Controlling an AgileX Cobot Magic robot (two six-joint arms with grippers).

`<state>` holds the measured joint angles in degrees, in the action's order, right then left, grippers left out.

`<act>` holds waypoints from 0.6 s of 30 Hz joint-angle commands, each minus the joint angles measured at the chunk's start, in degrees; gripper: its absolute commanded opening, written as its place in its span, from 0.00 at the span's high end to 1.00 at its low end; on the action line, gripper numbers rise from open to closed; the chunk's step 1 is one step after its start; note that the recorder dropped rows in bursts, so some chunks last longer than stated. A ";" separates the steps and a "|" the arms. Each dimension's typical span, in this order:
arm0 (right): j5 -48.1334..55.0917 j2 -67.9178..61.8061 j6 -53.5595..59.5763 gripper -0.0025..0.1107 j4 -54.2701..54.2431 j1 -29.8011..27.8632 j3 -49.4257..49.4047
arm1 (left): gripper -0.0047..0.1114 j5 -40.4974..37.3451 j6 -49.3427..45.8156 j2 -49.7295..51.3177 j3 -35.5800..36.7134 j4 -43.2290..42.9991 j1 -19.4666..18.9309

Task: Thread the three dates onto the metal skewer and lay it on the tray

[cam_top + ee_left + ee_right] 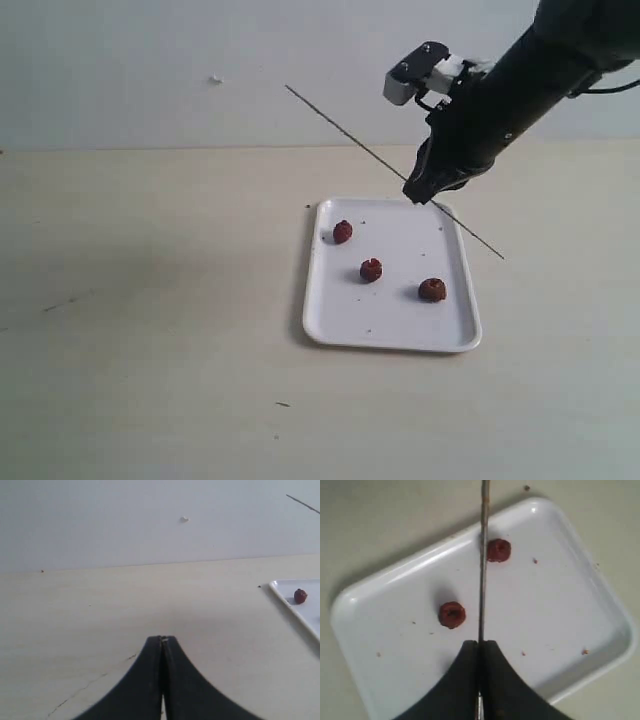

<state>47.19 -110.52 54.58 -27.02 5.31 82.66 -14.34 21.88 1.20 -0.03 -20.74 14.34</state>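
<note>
The right hand (pixel 419 197) pinches the metal skewer (pixel 340 129) over the tray's (pixel 400 320) far edge, its long axis slanting above the three dates (pixel 371 270), which lie loose on the tray. The left hand (pixel 162 641), pressed together and empty, is farther off

Soft, even daylight is washing the pale table (pixel 150 350); the tray (pixel 400 322) is casting only a faint shadow leftward, while the skewer (pixel 482 555) is blurring toward the right wrist view's edge.
</note>
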 commanded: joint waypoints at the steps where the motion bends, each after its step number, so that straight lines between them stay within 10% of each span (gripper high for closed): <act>1: -3.00 1.36 -2.81 0.98 0.25 -2.61 -0.41 | 0.96 1.65 -1.05 0.12 0.03 -1.38 -0.13; 9: -3.00 2.78 -5.76 0.98 2.61 -11.04 -0.41 | 0.96 25.59 10.23 0.12 0.03 4.98 -0.13; 13: -5.69 2.78 -7.81 0.98 -0.23 -12.30 -0.41 | 0.96 50.19 6.59 1.27 -1.18 11.74 -0.37; 18: -5.92 2.78 -7.23 0.98 -1.40 -12.30 -0.41 | 0.96 38.16 -20.81 30.38 -26.04 23.67 -1.25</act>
<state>41.97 -108.45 47.09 -27.63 -6.69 82.37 30.36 6.65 19.16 -18.41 1.38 13.28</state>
